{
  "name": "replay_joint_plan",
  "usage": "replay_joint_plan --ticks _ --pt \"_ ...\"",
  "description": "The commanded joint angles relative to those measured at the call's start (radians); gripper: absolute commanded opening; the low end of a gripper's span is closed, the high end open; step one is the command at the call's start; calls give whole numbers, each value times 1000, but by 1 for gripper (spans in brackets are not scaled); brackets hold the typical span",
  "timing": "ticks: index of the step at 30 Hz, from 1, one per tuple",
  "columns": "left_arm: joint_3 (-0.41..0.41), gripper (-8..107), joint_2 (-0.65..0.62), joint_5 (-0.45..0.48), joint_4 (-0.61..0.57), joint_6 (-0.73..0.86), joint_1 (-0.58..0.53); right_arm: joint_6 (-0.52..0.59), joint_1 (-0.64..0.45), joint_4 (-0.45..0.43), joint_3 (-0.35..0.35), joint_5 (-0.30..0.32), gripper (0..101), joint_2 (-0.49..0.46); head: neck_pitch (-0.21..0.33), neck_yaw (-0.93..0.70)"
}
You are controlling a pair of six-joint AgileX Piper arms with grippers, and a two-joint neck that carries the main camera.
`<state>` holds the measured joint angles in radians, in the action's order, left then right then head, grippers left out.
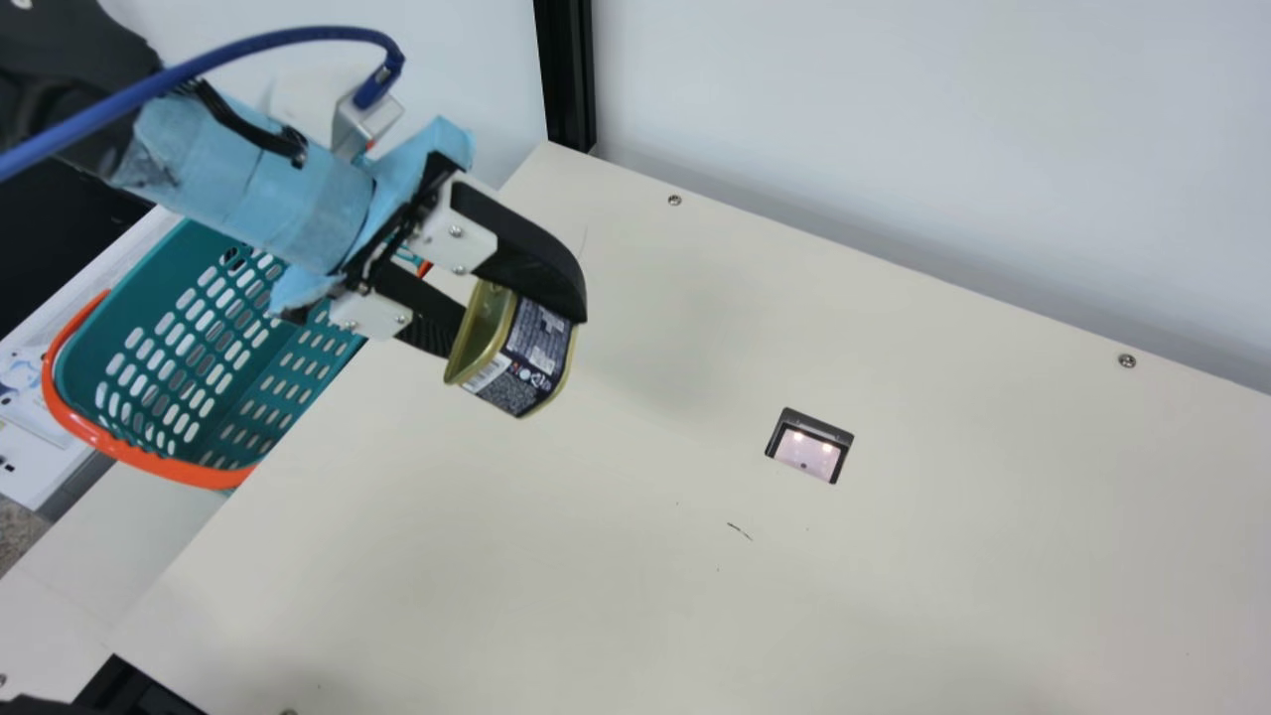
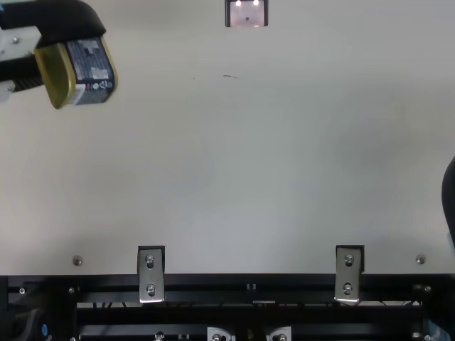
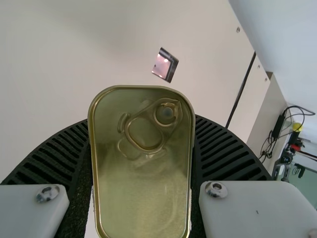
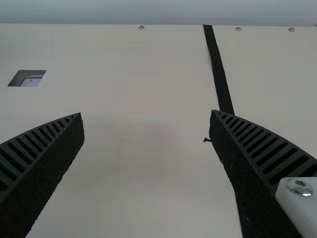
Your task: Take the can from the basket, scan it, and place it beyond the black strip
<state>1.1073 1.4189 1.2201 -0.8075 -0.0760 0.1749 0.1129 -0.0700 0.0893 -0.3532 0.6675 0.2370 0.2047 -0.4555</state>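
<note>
Nearest, my right hand (image 2: 448, 202) has its two fingers apart, the black strip (image 4: 219, 74) passing behind one of them. Farther out, my left hand (image 1: 516, 335) is clamped on the can (image 1: 534, 353), raised above the tabletop (image 1: 635, 596) between basket (image 1: 149, 459) and scanner (image 1: 809, 455); pale wall (image 1: 894, 149) behind.

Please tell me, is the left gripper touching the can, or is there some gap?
Touching: the left wrist view shows the can between the jaws of the left gripper, one jaw against each long side.
</note>
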Motion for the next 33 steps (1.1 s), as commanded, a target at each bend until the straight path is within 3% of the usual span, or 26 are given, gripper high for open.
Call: replay_joint_plan --ticks 1,10,33 --pt "-15 10 -1 0 -1 -3 -6 0 0 0 0 0 101 0 35 -19" --pt "-65 10 -22 0 27 -3 5 0 0 0 0 0 101 0 35 -19" --pt "-66 10 -24 -15 26 5 6 0 0 0 0 0 101 0 35 -19"
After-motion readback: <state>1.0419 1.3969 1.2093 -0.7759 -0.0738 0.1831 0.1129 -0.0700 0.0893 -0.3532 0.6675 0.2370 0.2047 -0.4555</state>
